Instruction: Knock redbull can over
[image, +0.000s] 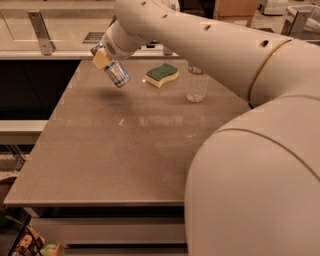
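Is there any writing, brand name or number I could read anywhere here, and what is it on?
No text can be read.
The redbull can, tilted at the gripper over the far left of the table: markings too blurred.
The water bottle: nothing legible.
The sponge: no writing.

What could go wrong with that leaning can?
The tool sits at the top end of the tilted redbull can, near a far corner of the table, so the can might roll off. The sponge lies close on the other side; the can could bump it instead.
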